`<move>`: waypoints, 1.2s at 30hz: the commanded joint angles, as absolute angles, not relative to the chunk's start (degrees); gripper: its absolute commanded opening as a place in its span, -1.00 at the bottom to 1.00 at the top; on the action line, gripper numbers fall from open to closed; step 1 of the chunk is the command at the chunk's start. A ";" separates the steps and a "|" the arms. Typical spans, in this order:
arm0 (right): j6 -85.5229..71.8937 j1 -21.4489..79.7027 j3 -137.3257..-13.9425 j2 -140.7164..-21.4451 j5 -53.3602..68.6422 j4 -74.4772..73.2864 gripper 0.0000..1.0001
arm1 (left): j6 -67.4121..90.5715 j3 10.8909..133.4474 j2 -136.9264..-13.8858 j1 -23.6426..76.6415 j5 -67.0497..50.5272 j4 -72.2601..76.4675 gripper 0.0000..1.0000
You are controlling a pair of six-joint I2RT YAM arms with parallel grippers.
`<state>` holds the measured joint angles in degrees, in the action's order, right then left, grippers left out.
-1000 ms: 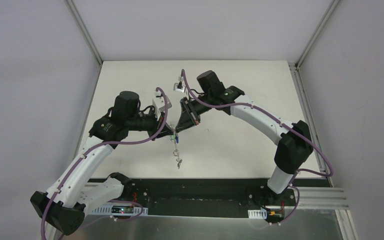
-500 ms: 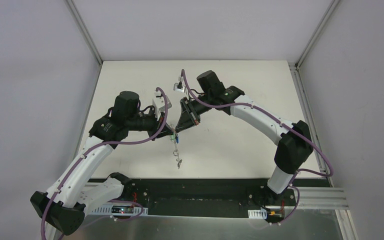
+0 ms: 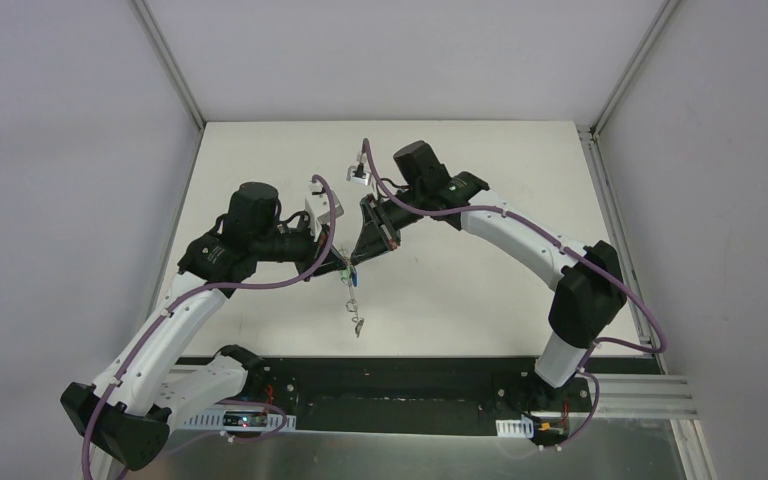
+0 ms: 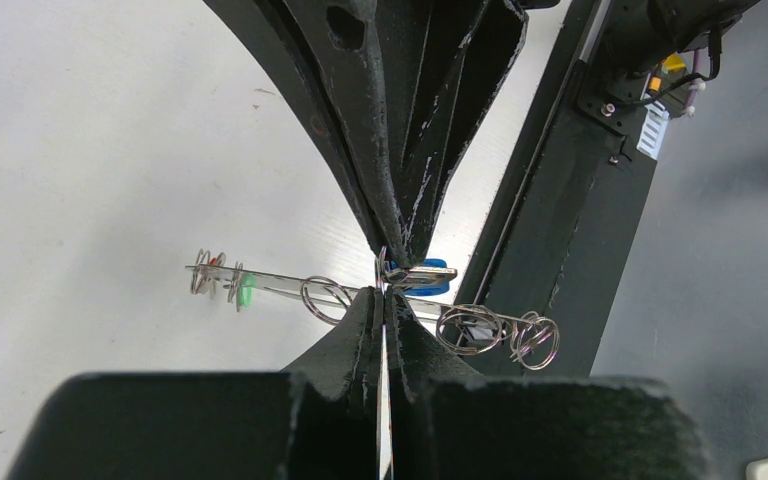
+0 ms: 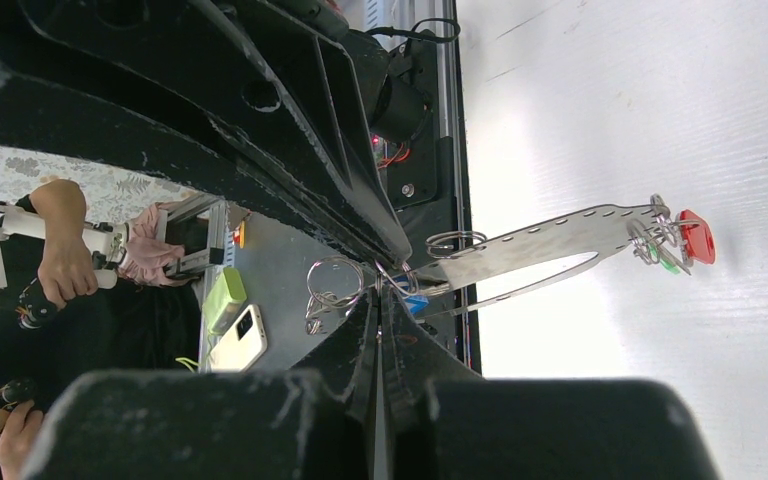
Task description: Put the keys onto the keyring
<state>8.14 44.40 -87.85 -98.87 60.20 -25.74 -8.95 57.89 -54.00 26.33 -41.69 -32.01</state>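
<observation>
Both grippers meet above the table's near middle. My left gripper (image 3: 344, 266) (image 4: 385, 296) is shut on the keyring (image 4: 280, 287), a long thin metal loop seen edge-on, hanging down toward the table (image 3: 352, 300). Small split rings (image 4: 470, 328) and a green tag (image 4: 248, 290) sit along it. In the right wrist view its far end carries a red tag (image 5: 697, 237). My right gripper (image 3: 356, 261) (image 5: 378, 292) is shut on a silver key with a blue tag (image 4: 426, 279), tip to tip with the left gripper. The blue tag (image 5: 415, 303) shows beside the right fingertips.
A black base rail (image 3: 390, 385) runs along the table's near edge, below the hanging keys (image 3: 358, 325). Beyond the edge, the right wrist view shows a white phone (image 5: 245, 340), a green box (image 5: 222, 298) and a person's hand (image 5: 65, 270).
</observation>
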 commanded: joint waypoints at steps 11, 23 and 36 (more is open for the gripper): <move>8.64 44.91 -89.73 -98.65 57.74 -24.17 -1.00 | -9.78 58.44 -53.57 27.16 -43.97 -29.45 -1.00; 8.74 44.95 -89.41 -98.73 57.13 -24.26 -1.00 | -10.08 58.29 -53.52 27.16 -43.83 -29.53 -1.00; 9.41 44.91 -88.94 -98.18 56.95 -24.59 -1.00 | -9.97 58.41 -53.48 27.18 -43.74 -29.61 -1.00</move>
<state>8.25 44.62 -87.85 -98.87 58.72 -25.82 -9.69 57.80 -54.00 26.30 -41.36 -32.05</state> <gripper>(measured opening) 0.007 0.008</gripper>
